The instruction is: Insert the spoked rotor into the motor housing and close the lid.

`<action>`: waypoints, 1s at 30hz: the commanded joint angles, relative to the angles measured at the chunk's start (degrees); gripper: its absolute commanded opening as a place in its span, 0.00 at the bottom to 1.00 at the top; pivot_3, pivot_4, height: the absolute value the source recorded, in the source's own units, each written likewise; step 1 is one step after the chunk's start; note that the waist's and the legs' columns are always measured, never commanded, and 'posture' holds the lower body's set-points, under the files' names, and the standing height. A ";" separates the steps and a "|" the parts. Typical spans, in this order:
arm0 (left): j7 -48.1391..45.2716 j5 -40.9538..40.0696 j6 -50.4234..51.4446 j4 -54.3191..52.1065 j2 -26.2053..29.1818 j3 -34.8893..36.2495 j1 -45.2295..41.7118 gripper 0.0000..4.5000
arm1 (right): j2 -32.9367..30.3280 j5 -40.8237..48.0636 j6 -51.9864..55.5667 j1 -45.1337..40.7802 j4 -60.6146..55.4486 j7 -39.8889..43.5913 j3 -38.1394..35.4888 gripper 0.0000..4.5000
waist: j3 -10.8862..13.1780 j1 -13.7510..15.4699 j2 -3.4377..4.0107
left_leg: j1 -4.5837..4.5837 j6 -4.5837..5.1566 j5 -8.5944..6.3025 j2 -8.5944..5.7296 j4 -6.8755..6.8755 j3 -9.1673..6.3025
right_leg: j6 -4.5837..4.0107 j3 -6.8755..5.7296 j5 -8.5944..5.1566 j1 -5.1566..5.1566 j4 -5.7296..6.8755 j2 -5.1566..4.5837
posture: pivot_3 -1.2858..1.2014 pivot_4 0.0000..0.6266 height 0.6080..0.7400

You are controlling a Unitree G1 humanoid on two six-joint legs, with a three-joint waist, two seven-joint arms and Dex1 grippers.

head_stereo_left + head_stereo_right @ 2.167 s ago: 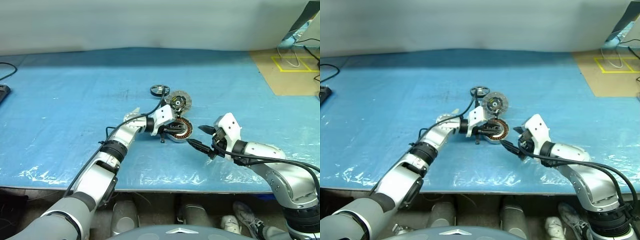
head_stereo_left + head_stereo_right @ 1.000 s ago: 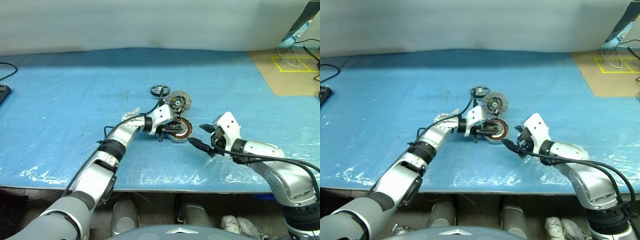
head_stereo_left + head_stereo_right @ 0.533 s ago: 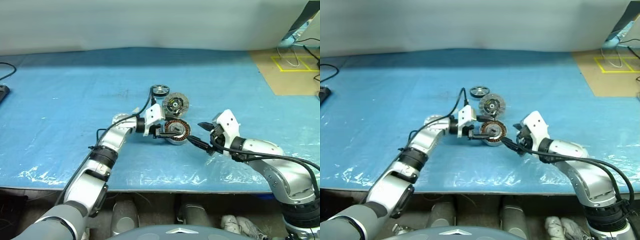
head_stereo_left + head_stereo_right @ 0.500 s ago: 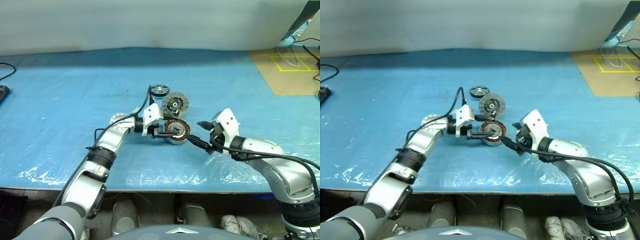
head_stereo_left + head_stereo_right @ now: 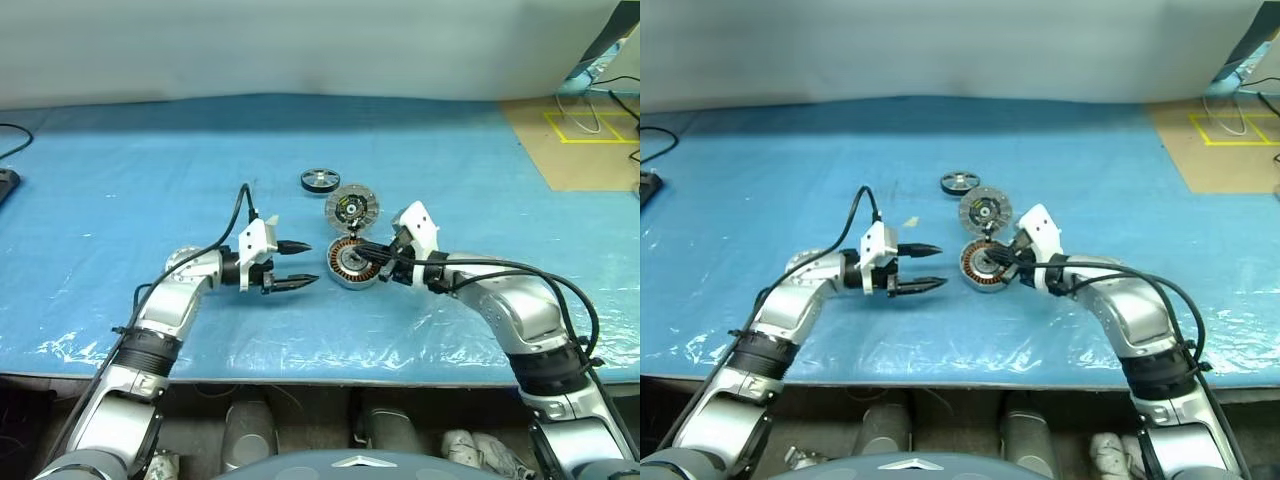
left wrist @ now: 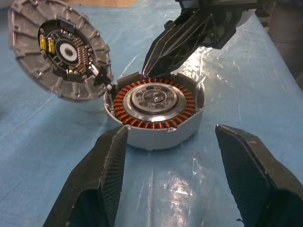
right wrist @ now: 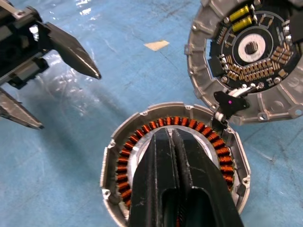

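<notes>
One blue plastic-covered table [image 5: 120,190], perhaps a tan floor [image 5: 590,150] beyond; left fingers [image 5: 291,245] parted, right fingers [image 7: 163,161] closed.

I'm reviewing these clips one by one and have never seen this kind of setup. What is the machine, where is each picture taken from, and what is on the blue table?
A two-armed humanoid robot stands at a table with a blue cover. Two pictures come from its head cameras, looking down over both arms; the other two come from cameras on each wrist, looking along that arm's two black fingers.

On the cover lie three motor parts: the motor housing, a round silver cup with copper windings; the lid, leaning against its far edge with its circuit side showing; and the spoked rotor, a small dark-rimmed wheel lying apart, farther back.

The left gripper is open beside the housing, holding nothing. The right gripper is shut, its tips over the housing's windings.
</notes>
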 commanded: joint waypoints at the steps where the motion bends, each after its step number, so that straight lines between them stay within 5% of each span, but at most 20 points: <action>1: 0.88 -0.67 -0.29 -2.43 0.43 0.70 1.25 0.69 | 0.45 0.15 -2.14 -1.60 0.06 2.86 0.59 0.01 | 0.00 -0.05 0.00 | -0.01 0.00 0.00 0.01 -0.02 0.00 | 0.00 0.00 0.00 0.00 0.00 0.01 | 0.52 0.24 1.00; 18: -0.24 3.09 -11.20 10.58 0.53 0.18 1.77 0.69 | 4.63 -8.07 -9.20 -0.19 16.21 3.53 5.76 0.01 | -0.06 -1.16 -0.06 | 0.17 0.01 0.00 0.01 0.09 0.03 | -0.02 0.04 0.01 0.25 0.11 -0.02 | 0.52 0.24 1.00; 30: 0.04 -1.90 -8.17 10.45 -0.66 3.73 -0.76 0.69 | 3.83 9.12 1.19 -0.96 -1.32 4.48 -8.81 0.01 | -0.05 -1.11 -0.06 | -0.05 0.09 0.05 0.07 0.09 0.03 | -0.03 -0.01 0.02 0.04 0.12 0.02 | 0.52 0.24 1.00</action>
